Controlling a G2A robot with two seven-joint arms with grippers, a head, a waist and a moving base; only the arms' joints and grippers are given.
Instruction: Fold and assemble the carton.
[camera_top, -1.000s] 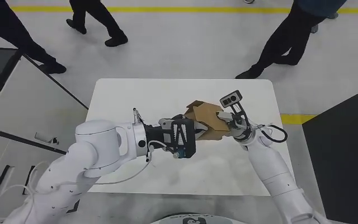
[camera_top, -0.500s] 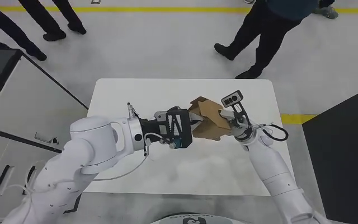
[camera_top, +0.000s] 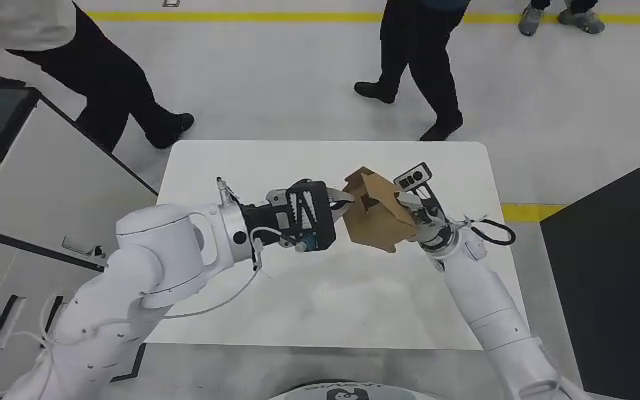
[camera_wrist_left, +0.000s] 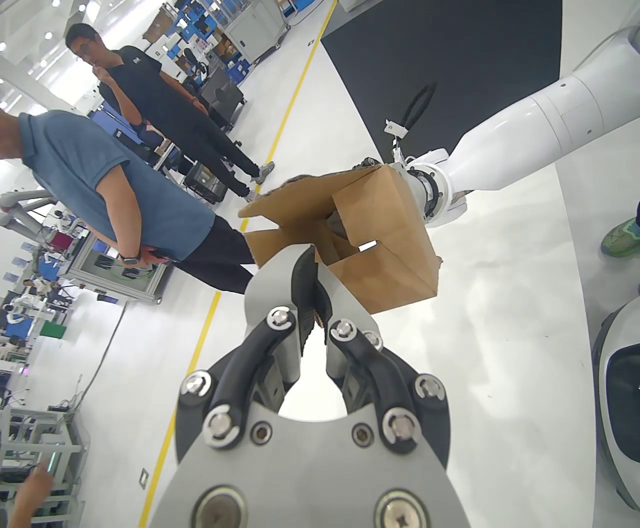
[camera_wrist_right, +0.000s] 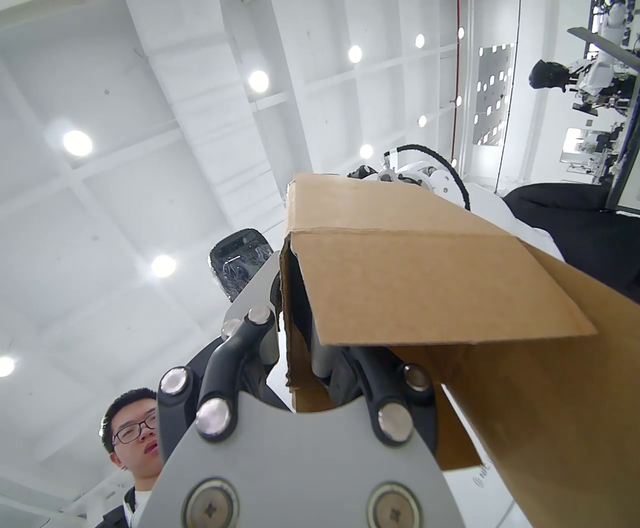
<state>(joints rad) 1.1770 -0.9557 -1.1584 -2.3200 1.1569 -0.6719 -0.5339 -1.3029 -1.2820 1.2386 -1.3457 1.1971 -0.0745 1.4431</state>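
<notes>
Holds the left gripper (camera_top: 338, 210) at the carton's open end, just left of centre in the top view, fingers drawn together. Holds the carton (camera_top: 378, 213) right of that, apparently lifted off the table, with its open end and loose flaps turned toward the left gripper and its body trailing toward the lower right. Seems to carry the long axis roughly along the line between the two grippers, which puts the flaps nearer the left arm and probably makes the next fold that arm's job. Clamps the carton's far wall with the right gripper (camera_top: 407, 222) — one finger outside, one inside — likely as the anchor. Leaves bare white table (camera_top: 250, 170) below and to the left, with room to set the carton down if needed. Beyond, grey floor (camera_top: 300, 70), a yellow line (camera_top: 300, 16) along the upper edge, a dark mat (camera_top: 600, 290) at the right.
</notes>
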